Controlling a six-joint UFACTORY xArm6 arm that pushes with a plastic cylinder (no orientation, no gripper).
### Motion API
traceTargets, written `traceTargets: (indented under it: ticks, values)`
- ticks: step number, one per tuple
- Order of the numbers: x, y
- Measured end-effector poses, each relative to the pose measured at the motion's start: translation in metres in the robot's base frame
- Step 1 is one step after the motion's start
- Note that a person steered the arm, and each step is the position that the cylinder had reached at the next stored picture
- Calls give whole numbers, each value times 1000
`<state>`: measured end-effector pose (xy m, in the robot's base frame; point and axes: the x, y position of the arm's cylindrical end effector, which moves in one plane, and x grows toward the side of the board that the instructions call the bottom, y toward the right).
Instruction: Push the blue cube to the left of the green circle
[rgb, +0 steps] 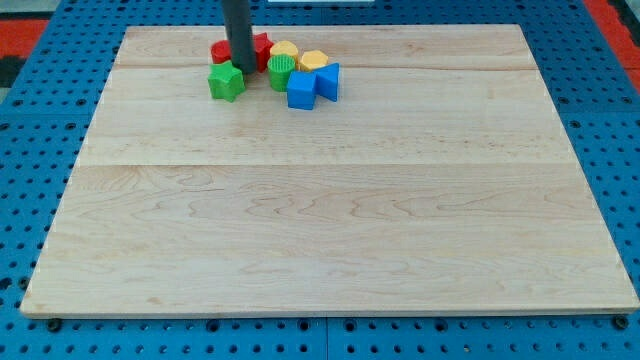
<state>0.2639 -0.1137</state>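
The blocks sit clustered near the view's top, left of centre. The blue cube (302, 90) touches the green circle (281, 72) on the circle's lower right side. A second blue block (328, 81) sits just right of the cube. My rod comes down from the view's top, and my tip (240, 63) stands between the green star (226, 81) and the green circle, in front of the red blocks (224, 50). The tip is left of the green circle and well left of the blue cube.
A yellow block (285, 50) and a yellow hexagon (314, 61) sit behind the green circle and the blue blocks. A second red block (261, 47) shows right of the rod. The wooden board (330, 200) lies on a blue pegboard.
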Motion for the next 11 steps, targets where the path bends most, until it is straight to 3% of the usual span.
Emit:
traceTargets:
  ticks: [1, 3, 5, 8, 9, 10, 11]
  values:
    - [-11, 3]
    - [19, 76]
    - [25, 70]
    - [45, 208]
    - [75, 233]
    - [61, 199]
    - [74, 220]
